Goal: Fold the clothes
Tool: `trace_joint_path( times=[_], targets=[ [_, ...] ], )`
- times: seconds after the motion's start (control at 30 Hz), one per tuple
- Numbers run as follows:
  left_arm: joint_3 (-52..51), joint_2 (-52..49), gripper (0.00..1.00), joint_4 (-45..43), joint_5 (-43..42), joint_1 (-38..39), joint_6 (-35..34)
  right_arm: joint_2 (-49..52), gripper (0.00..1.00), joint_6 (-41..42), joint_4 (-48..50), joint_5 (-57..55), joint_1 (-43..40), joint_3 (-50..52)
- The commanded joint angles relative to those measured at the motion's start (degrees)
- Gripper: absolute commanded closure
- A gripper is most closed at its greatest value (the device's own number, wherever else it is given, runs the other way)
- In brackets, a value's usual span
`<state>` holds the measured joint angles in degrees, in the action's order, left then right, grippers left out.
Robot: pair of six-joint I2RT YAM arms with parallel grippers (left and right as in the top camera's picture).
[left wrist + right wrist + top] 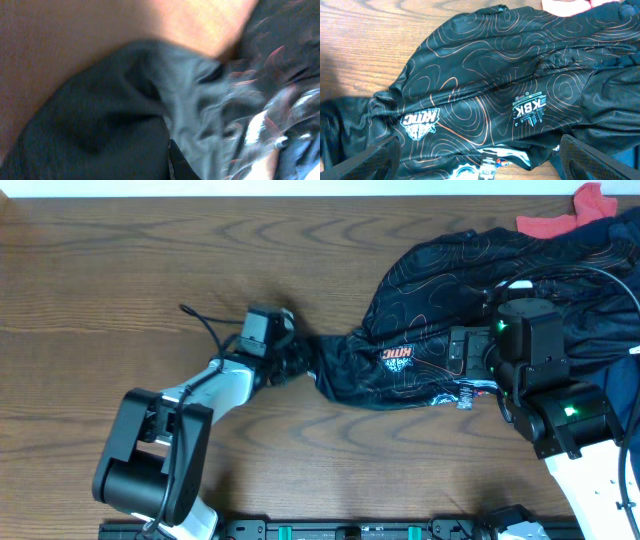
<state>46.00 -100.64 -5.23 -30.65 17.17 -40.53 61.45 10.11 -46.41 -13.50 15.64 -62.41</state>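
Brown wood-grain table (100, 270) below both arms. Heaped on its right half: black T-shirt (430, 270) with thin orange contour lines, crumpled, not yet folded, a red cloth (565, 215) just beyond its far edge at the top right corner. Tapers leftward into a narrow drawn-out tongue of fabric, long axis roughly left to right across the table. Ends right at the left gripper (303, 362), clenched, apparently pinching that tip; from the left wrist, blurred dark and grey cloth with brown table across the top of the view, jaws themselves hidden. Right gripper (485, 162) released, fingers (380, 155) spread wide at the lower corners of its own view, hovering over the chest area near a white KBK logo (529, 111) and an orange-white logo (420, 121), nothing between them. Judged from this: spreading stage, folding proper not begun. Bulk of the garment to the right of the left gripper and directly beneath the right one, so right arm nearer the mass, left arm on the extremity only. Likely calls for a leftward pull along that axis, or a second grip from the right, to flatten the heap; risk of the thin pinch slipping out.
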Motion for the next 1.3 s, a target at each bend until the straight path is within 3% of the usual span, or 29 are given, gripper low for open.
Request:
trace_joint_path(
  times=[0.0, 0.17, 0.33, 0.37, 0.43, 0.57, 0.73, 0.87, 1.03, 1.27],
  targets=[
    [0.6, 1.6, 0.94, -3.0, 0.7, -5.5, 0.0, 0.0, 0.01, 0.8, -0.5, 0.0, -0.4, -0.3],
    [6.0, 3.7, 0.94, -3.2, 5.1, -18.5, 0.4, 0.0, 0.01, 0.8, -1.4, -0.2, -0.9, -0.2],
    [18.3, 3.7, 0.94, -3.2, 10.9, -32.3, 3.0, 0.0, 0.01, 0.7, -1.5, -0.2, -1.9, -0.3],
    [20.2, 3.7, 0.78, -3.2, 11.0, -34.0, 3.5, 0.0, 0.01, 0.7, -1.6, -0.2, -1.9, -0.3],
    [24.0, 3.7, 0.02, -2.0, 10.2, -37.4, 3.4, 0.0, 0.01, 0.8, -1.6, -0.2, -1.9, -0.3],
    [26.4, 3.7, 0.02, 3.7, 0.7, -40.4, 3.4, 0.0, 0.01, 0.8, -1.9, -0.2, -1.9, -0.2],
    [26.3, 3.5, 0.02, 27.3, -2.8, -37.4, 3.7, 0.0, 0.01, 0.8, -2.5, -0.2, -1.9, -0.3],
    [24.5, 3.1, 0.02, 42.2, -2.8, -29.4, 8.3, 0.0, 0.01, 0.8, -2.9, -0.2, -1.9, -0.2],
    [19.8, 1.9, 0.02, 42.8, -1.8, -16.3, 7.1, 0.0, 0.01, 0.7, -3.6, -0.2, -1.9, -0.2],
    [15.2, -0.8, 0.03, 38.3, 5.7, 0.0, -3.5, 0.0, 0.01, 0.5, -4.3, -0.2, -1.9, -0.3]
  ],
)
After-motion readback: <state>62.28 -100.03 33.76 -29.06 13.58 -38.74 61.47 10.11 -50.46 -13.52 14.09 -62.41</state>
